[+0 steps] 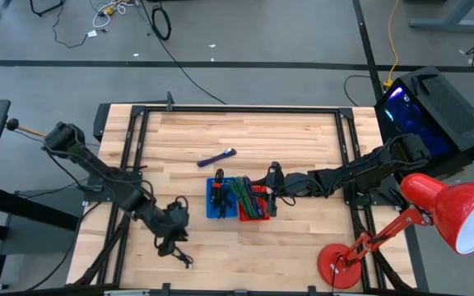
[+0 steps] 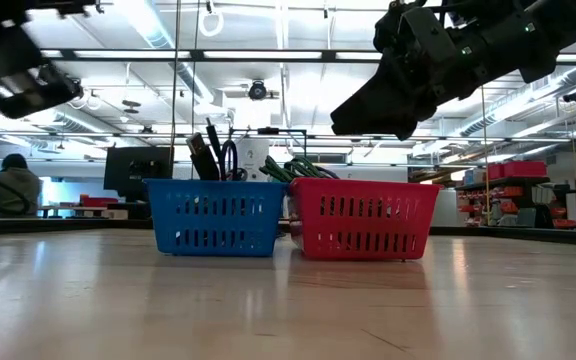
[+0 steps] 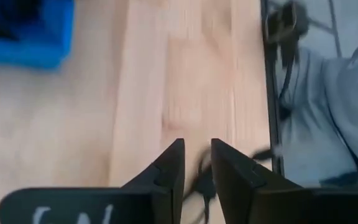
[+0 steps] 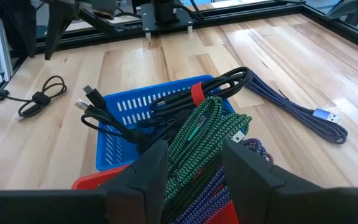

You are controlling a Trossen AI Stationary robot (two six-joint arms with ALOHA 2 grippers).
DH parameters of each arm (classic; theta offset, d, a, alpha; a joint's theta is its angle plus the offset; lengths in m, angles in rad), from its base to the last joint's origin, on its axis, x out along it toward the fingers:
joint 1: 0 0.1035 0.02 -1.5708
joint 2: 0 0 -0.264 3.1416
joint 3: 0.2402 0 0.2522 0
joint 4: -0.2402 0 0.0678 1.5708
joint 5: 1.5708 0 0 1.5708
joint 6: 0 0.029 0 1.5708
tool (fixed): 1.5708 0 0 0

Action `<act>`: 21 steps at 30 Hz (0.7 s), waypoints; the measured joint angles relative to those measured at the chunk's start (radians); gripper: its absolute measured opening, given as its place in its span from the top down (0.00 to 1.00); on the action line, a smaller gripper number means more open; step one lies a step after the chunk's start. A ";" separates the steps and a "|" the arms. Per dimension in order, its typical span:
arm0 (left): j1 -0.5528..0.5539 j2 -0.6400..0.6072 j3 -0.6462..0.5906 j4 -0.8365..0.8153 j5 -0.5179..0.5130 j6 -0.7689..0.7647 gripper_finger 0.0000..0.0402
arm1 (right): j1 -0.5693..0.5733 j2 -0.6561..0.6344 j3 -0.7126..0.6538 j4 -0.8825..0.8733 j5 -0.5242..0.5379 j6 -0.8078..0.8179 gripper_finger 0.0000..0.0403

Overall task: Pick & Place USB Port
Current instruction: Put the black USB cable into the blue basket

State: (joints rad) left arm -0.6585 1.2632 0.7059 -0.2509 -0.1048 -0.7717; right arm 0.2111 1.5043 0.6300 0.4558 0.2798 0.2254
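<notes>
A blue basket (image 1: 213, 206) and a red basket (image 1: 257, 215) stand side by side mid-table, both holding bundled cables. A green braided cable (image 4: 197, 127) lies in the red basket. A blue-purple USB cable (image 1: 216, 158) lies on the wood beyond them, and it also shows in the right wrist view (image 4: 297, 112). A coiled black cable (image 1: 178, 251) lies on the table near the front left. My left gripper (image 3: 196, 152) hangs above that cable, open by a narrow gap and empty. My right gripper (image 4: 194, 155) is open above the red basket, clear of the cables.
A red desk lamp (image 1: 434, 214) stands at the front right. A black computer case (image 1: 430, 111) sits off the right edge. Black frame rails (image 1: 237, 111) run along the table's sides. A person (image 2: 13, 190) sits in the room far behind.
</notes>
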 joint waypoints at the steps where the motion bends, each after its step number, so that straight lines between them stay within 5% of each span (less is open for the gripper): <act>1: -0.014 0.005 0.000 -0.014 0.010 -0.011 0.81 | 0.000 0.000 0.000 0.001 0.000 0.001 0.61; 12: -0.173 0.130 0.000 0.041 0.021 -0.108 0.82 | 0.000 0.000 0.000 0.010 0.000 0.021 0.61; 21: -0.192 0.236 0.000 0.127 0.020 -0.108 0.82 | -0.001 0.000 0.000 0.022 0.000 0.058 0.61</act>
State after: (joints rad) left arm -0.8509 1.4994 0.7055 -0.1242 -0.0849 -0.8795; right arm 0.2104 1.5043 0.6300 0.4782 0.2798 0.2836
